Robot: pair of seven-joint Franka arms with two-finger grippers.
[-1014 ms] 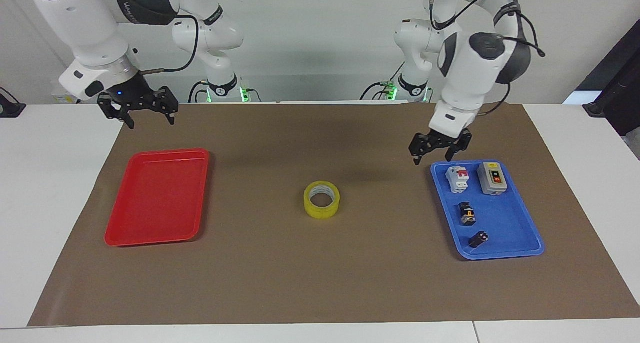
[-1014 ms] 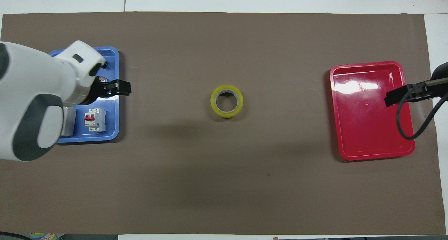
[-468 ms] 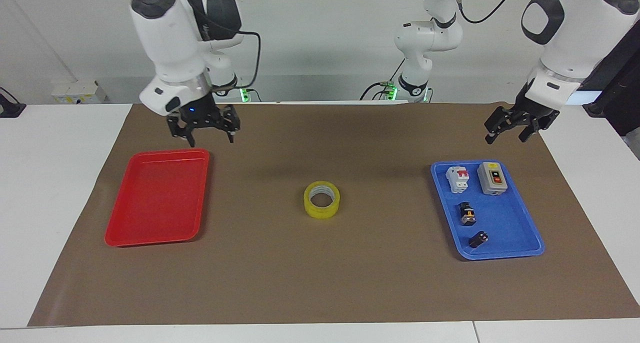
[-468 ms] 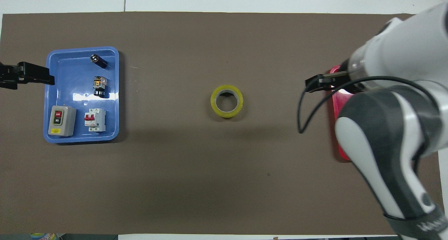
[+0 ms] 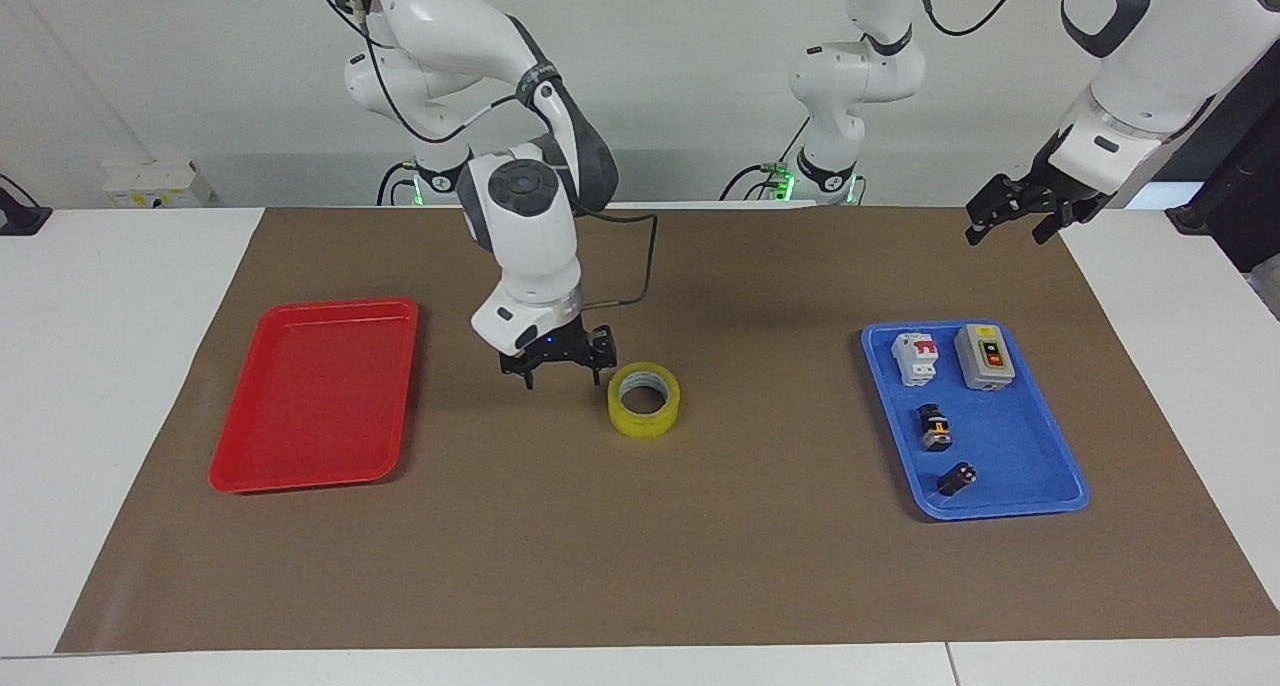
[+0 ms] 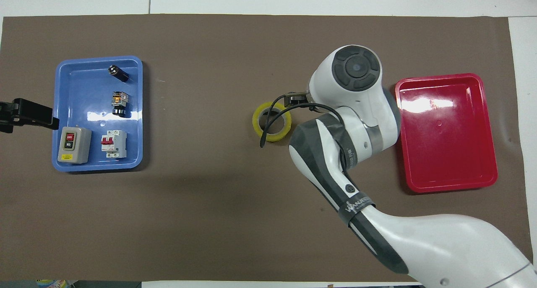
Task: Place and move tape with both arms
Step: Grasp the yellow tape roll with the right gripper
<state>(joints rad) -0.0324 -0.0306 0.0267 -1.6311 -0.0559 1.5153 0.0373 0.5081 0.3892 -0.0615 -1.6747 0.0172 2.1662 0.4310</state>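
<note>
The yellow tape (image 5: pixel 645 423) lies flat on the brown mat in the middle of the table; it also shows in the overhead view (image 6: pixel 272 137). My right gripper (image 5: pixel 561 371) is open and low over the mat, right beside the tape on the red tray's side, not around it. In the overhead view the right arm covers most of that gripper (image 6: pixel 295 99). My left gripper (image 5: pixel 1008 228) is open and empty, raised over the mat's edge at the left arm's end of the table. It shows at the overhead view's edge (image 6: pixel 31 115).
A red tray (image 5: pixel 310 396) lies empty toward the right arm's end, also in the overhead view (image 6: pixel 444 132). A blue tray (image 5: pixel 1000 511), in the overhead view (image 6: pixel 96 166), holds a white breaker (image 5: pixel 915 356), a grey switch box (image 5: pixel 985 356) and two small black parts.
My right gripper has swung from the red tray's corner to the middle and come down beside the tape. My left gripper has risen a little at the table's end. The tape has not moved.
</note>
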